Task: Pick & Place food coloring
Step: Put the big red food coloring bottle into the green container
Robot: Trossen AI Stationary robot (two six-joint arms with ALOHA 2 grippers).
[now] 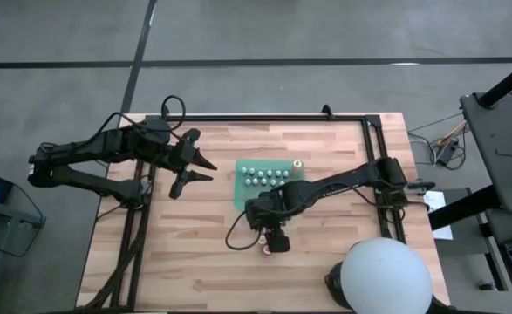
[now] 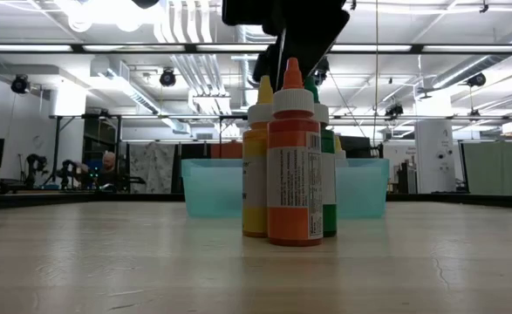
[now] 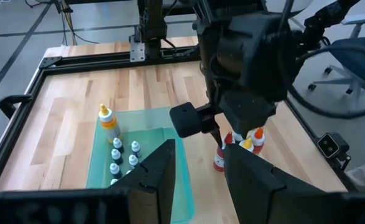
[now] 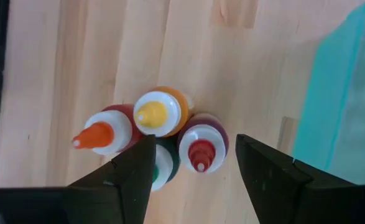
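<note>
Right now my right gripper (image 4: 191,171) hangs directly above a tight cluster of four dropper bottles standing upright on the bare wood table (image 1: 194,262), just off the edge of the green mat (image 1: 240,199). Fingers about half open, one on each side of the red-tipped bottle as seen from above, nothing grasped, no contact I can see. In the right wrist view the red-tipped bottle (image 4: 202,144) sits between my two fingers, the yellow-tipped bottle (image 4: 158,112) just beyond it, the orange-tipped bottle (image 4: 101,134) to the side and outside the finger gap. The green bottle (image 4: 162,165) is mostly hidden behind one finger. All four bottles touch or nearly touch each other.

Low view: orange-tipped bottle (image 2: 294,161) in front, yellow-tipped bottle (image 2: 258,166) beside it, green bottle (image 2: 328,179) behind, my right gripper dark above them at the top edge. Blue-green tray wall (image 2: 212,185) behind the group.

Small pale-capped bottles (image 1: 266,174) stand in rows on the green mat, with a taller yellow-orange dropper bottle (image 3: 108,121) at the mat's far corner. From the left wrist view the small bottles (image 3: 124,155) sit in the mat area, well apart from the cluster of four.

My left gripper (image 1: 201,166) waits over the table left of the mat, fingers parted, holding nothing, not touching any bottle.

A person's white-capped head (image 1: 385,275) shows at the table's near right corner.
</note>
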